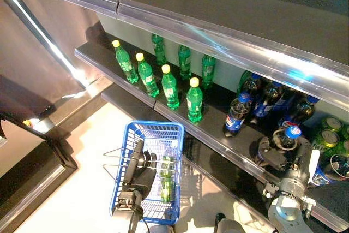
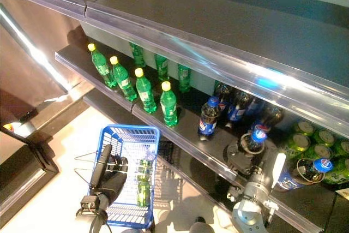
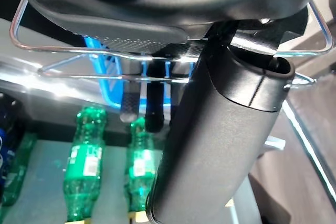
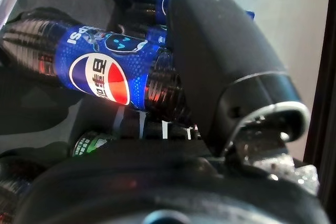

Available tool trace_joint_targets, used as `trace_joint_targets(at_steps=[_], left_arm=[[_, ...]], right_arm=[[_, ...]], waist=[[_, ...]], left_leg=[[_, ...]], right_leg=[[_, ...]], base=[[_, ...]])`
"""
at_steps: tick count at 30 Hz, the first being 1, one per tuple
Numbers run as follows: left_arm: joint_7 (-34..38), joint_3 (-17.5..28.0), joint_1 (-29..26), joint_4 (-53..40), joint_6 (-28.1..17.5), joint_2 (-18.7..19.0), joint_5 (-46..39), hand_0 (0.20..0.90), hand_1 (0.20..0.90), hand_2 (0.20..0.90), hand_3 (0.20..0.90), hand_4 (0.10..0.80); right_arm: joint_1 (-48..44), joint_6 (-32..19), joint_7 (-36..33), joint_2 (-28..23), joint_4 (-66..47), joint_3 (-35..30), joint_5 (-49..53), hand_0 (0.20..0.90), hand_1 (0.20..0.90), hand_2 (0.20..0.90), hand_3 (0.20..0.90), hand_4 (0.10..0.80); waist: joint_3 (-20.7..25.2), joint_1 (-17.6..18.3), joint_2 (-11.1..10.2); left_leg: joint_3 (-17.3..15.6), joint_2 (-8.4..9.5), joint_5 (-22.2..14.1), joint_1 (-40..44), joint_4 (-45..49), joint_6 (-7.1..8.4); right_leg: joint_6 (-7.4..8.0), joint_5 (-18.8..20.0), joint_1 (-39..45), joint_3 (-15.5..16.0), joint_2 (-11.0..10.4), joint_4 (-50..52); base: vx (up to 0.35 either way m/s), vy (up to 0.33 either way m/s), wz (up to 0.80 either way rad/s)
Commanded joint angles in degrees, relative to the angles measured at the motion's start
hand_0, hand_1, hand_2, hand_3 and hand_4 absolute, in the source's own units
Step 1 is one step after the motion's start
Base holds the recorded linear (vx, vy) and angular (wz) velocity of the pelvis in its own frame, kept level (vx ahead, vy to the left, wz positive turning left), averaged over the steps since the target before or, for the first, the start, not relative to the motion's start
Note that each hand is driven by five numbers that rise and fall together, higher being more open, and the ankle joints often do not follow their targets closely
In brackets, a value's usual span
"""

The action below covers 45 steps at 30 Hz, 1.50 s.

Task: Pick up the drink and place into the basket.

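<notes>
My right hand (image 1: 275, 159) is on the lower shelf at the right, with its fingers curled round a dark cola bottle (image 1: 284, 139) with a blue cap. In the right wrist view my thumb (image 4: 220, 61) lies across this bottle's upper part. The bottle stands among the other cola bottles on the shelf. My left hand (image 1: 137, 170) is shut on the thin wire handles (image 3: 105, 51) of the blue basket (image 1: 155, 126), which hangs in front of the shelf at the lower left. A green bottle (image 1: 167, 181) lies inside the basket.
Green bottles with yellow caps (image 1: 170, 87) stand in rows on the shelf's left part. Cola bottles (image 1: 238, 114) stand in the middle and green cans (image 1: 330, 132) at the right. The upper shelf's clear front lip (image 1: 218, 42) overhangs them.
</notes>
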State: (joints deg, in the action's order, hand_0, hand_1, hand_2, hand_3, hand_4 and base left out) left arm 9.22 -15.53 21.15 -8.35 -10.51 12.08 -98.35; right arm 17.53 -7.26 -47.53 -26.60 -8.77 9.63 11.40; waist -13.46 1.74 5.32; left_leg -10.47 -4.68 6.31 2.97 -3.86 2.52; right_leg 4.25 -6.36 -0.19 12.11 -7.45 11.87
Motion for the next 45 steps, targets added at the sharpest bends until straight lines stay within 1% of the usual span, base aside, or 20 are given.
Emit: trace_joint_targets(at_steps=[1,6,8,9,14,15,16,18,24,28,35,40,45], left_arm=[[-12.53,2.49,-3.5,-18.25,-1.44,2.75,3.23,0.3,0.3,0.3,0.2,0.1],[-12.35,2.05,-3.82,-18.12,-1.52,2.71,3.59,0.3,0.3,0.3,0.2,0.1],[-12.14,2.12,-4.01,-18.43,-1.36,2.88,3.48,0.3,0.3,0.3,0.2,0.1],[-12.14,2.12,-4.01,-18.43,-1.36,2.88,3.48,0.3,0.3,0.3,0.2,0.1],[-11.3,1.89,-4.76,-19.06,-1.77,3.76,2.97,0.3,0.3,0.3,0.2,0.1],[-11.11,1.78,-5.03,-19.01,-1.83,3.81,3.04,0.3,0.3,0.3,0.2,0.1],[-11.11,1.78,-5.03,-19.01,-1.83,3.81,3.05,0.3,0.3,0.3,0.2,0.1],[-10.67,1.93,-5.06,-19.29,-1.47,3.94,3.07,0.3,0.3,0.3,0.2,0.1],[-10.1,1.97,-4.36,-20.17,-0.32,3.95,3.3,0.3,0.3,0.3,0.2,0.1],[-9.18,0.77,-4.73,-20.44,-0.15,3.87,3.52,0.3,0.3,0.3,0.2,0.1],[-7.2,-1.74,-6.46,-20.05,0.13,2.48,5.23,0.3,0.3,0.3,0.2,0.1],[-6.32,-3.25,-7.34,-19.53,0.84,1.82,5.76,0.3,0.3,0.3,0.2,0.1],[-6.32,-5.93,-8.63,-18.46,2.43,1.04,6.0,0.3,0.3,0.3,0.2,0.1]], right_arm=[[-1.76,-5.93,0.87,0.92,-1.8,3.82,-0.26,0.3,0.3,0.3,0.2,0.1],[-2.24,-7.06,1.97,0.92,-1.9,4.34,0.22,0.3,0.3,0.3,0.2,0.1],[-2.79,-9.55,4.77,0.65,-4.0,4.46,1.1,0.3,0.3,0.3,0.2,0.1],[-2.79,-9.55,4.78,0.64,-4.01,4.45,1.12,0.3,0.3,0.3,0.2,0.1],[-5.25,-13.49,10.19,-0.24,-10.33,5.33,1.21,0.3,0.3,0.3,0.2,0.1],[-5.72,-14.8,12.26,-0.43,-12.07,5.59,2.12,0.3,0.3,0.3,0.2,0.1],[-5.72,-14.8,12.29,-0.43,-12.07,5.58,2.14,0.3,0.3,0.3,0.2,0.1],[-5.84,-16.5,14.6,-0.45,-14.22,5.92,2.62,0.3,0.3,0.3,0.2,0.1],[-5.97,-19.44,19.92,-0.29,-18.53,7.41,5.41,0.3,0.3,0.3,0.2,0.1],[-7.85,-20.46,20.98,0.32,-20.49,9.85,4.71,0.3,0.3,0.3,0.2,0.1],[-12.59,-19.26,19.81,2.55,-20.34,14.32,1.73,0.3,0.3,0.3,0.2,0.1],[-14.15,-18.85,17.91,3.5,-18.81,16.85,-0.14,0.3,0.3,0.3,0.2,0.1],[-16.8,-19.33,17.08,5.06,-15.03,19.61,1.18,0.3,0.3,0.3,0.2,0.1]], waist=[[2.7,-1.25,-3.89],[2.54,-1.48,-4.13],[2.41,-1.63,-4.23],[2.39,-1.62,-4.23],[2.51,-2.0,-4.42],[2.64,-2.08,-4.48],[2.64,-2.08,-4.48],[2.79,-2.25,-4.53],[3.25,-2.77,-4.61],[3.24,-3.17,-4.52],[3.67,-4.17,-4.39],[3.59,-4.78,-4.34],[2.54,-5.5,-3.99]], left_leg=[[-1.85,1.11,-9.97,0.68,7.3,-0.8],[-1.65,1.12,-9.94,0.45,7.62,-0.8],[-1.5,1.07,-9.93,0.41,7.81,-0.74],[-1.49,1.07,-9.93,0.42,7.81,-0.74],[-1.25,1.01,-10.11,0.43,8.15,-0.66],[-1.24,0.96,-10.18,0.28,8.39,-0.6],[-1.24,0.96,-10.19,0.27,8.41,-0.6],[-1.1,0.98,-10.22,0.21,8.55,-0.6],[-0.8,1.12,-10.3,0.59,8.44,-0.52],[-0.51,1.19,-10.29,0.84,8.47,-0.45],[0.03,1.32,-10.2,1.05,8.47,-0.24],[0.5,1.41,-10.23,0.6,9.31,-0.15],[1.35,1.78,-10.28,-0.43,10.62,-0.18]], right_leg=[[4.58,5.91,4.01,-3.55,-2.3,-11.59],[4.54,5.95,4.16,-3.48,-2.21,-11.67],[4.47,5.91,4.36,-3.31,-2.2,-11.69],[4.47,5.91,4.38,-3.3,-2.2,-11.7],[4.41,5.63,4.69,-3.03,-2.24,-11.63],[4.42,5.46,4.71,-2.89,-2.31,-11.45],[4.42,5.45,4.71,-2.88,-2.31,-11.44],[4.46,5.22,4.79,-2.7,-2.35,-11.17],[4.46,4.97,5.55,-2.27,-2.33,-11.45],[4.32,4.88,6.0,-2.04,-2.36,-11.49],[4.17,4.86,6.63,-1.45,-2.51,-11.59],[4.07,4.74,6.64,-0.92,-2.74,-10.95],[3.92,4.94,6.57,-0.58,-3.06,-10.63]], base=[[0.0,0.0,0.0],[0.0,0.0,0.0],[0.0,0.0,0.0],[0.0,0.0,0.0],[0.0,0.0,0.0],[0.0,0.0,0.0],[0.0,0.0,0.0],[0.0,0.0,0.0],[0.0,0.0,0.0],[0.015,0.005,0.05],[0.02,0.007,0.09],[0.0,0.0,0.0],[0.003,0.002,0.01]])
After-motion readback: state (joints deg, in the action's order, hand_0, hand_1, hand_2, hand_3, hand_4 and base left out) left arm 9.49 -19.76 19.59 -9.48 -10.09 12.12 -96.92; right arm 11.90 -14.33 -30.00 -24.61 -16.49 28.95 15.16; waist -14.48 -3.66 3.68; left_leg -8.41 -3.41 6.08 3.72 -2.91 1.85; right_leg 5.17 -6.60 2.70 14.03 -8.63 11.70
